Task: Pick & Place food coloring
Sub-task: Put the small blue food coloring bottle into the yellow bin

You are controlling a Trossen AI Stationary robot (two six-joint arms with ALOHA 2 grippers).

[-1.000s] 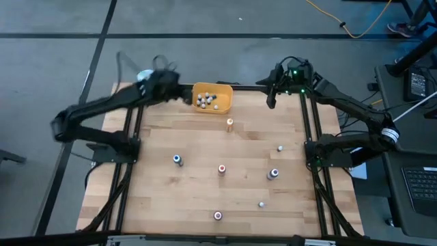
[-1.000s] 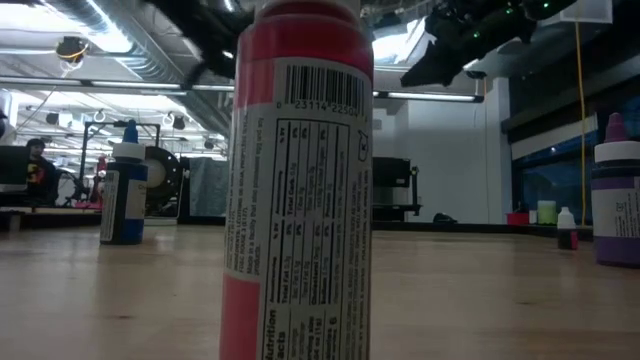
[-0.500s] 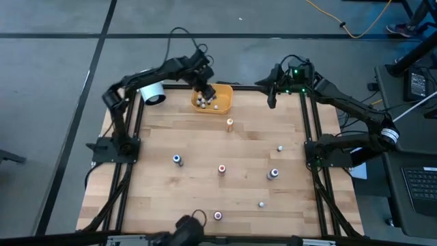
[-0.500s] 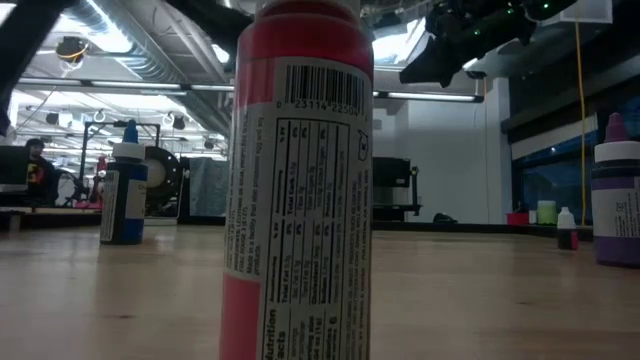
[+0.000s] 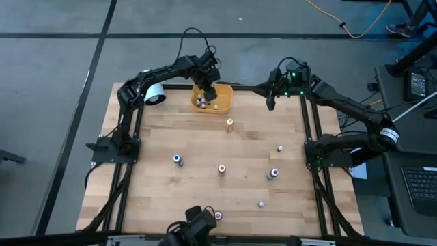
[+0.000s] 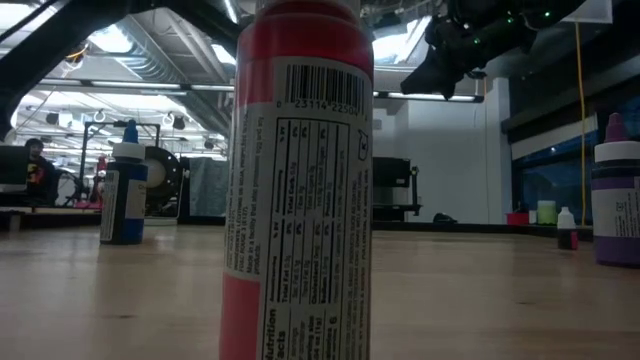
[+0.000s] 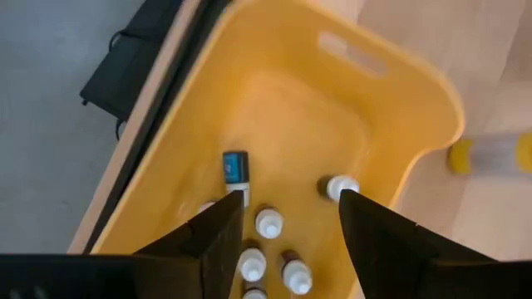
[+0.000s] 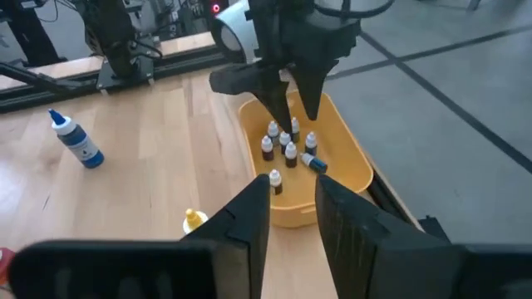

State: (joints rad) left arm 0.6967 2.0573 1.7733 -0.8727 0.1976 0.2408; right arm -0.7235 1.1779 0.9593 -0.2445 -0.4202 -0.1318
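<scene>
The yellow bin [image 5: 227, 97] stands at the table's far edge with several food coloring bottles [image 7: 268, 223] upright inside and a blue-labelled one [image 7: 235, 166] lying on its floor. My left gripper [image 7: 291, 203] hangs open just above the bin [image 7: 332, 108], fingers pointing down, nothing between them. My right gripper [image 8: 293, 203] hovers open and empty to the bin's right [image 5: 272, 101], facing the bin [image 8: 349, 158]. More food coloring bottles stand on the table: orange [image 5: 229, 123], blue [image 5: 177, 160], red [image 5: 222, 169].
Further bottles stand toward the right and near edge: white [image 5: 280, 148], dark [image 5: 272, 174], white [image 5: 261, 203], red [image 5: 218, 215]. A white cylinder [image 5: 153, 93] sits by the left arm, left of the bin. A dark object [image 5: 194, 222] is at the near edge.
My left arm has swung from the bin's left side toward the table's right, and its gripper now hangs over the bin's middle. My right gripper has kept still. The bottles on the table have not moved.
</scene>
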